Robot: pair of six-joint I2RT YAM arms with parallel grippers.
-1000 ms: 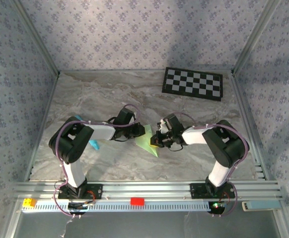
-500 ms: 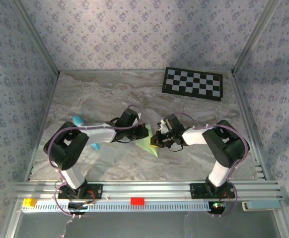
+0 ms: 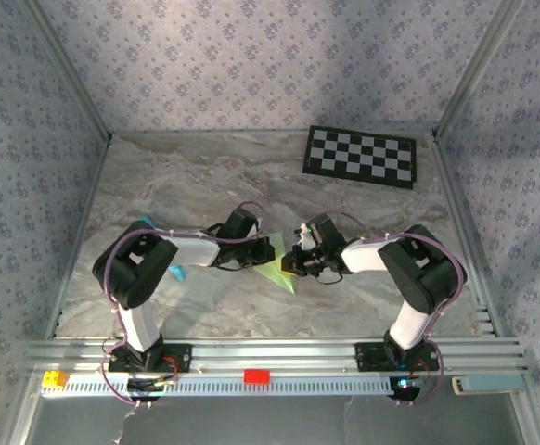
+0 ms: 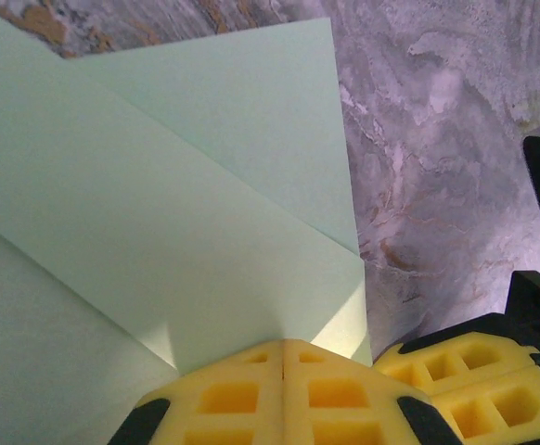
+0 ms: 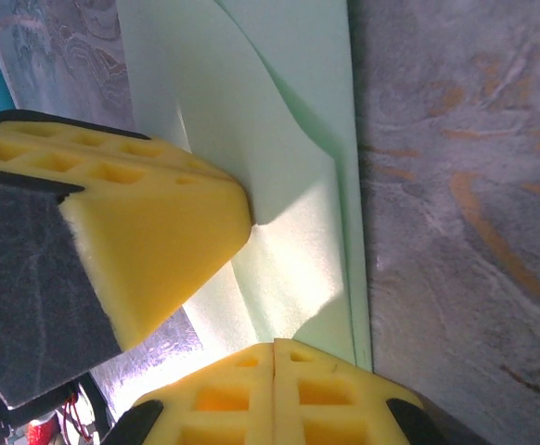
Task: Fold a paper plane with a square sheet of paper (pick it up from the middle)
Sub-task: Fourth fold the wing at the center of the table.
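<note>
Left gripper (image 4: 282, 350): jaws together, tips against the folded mint-green paper (image 3: 276, 270). The paper lies mid-table (image 3: 186, 176), between both grippers. Right gripper (image 5: 275, 350): jaws together at the paper's edge. Pinch not discernible.

Left pincer (image 3: 275, 248) and right pincer (image 3: 295, 263) meet over folded mint-green paper (image 3: 276, 274); checkerboard (image 3: 361, 156) well beyond right pincer.
</note>
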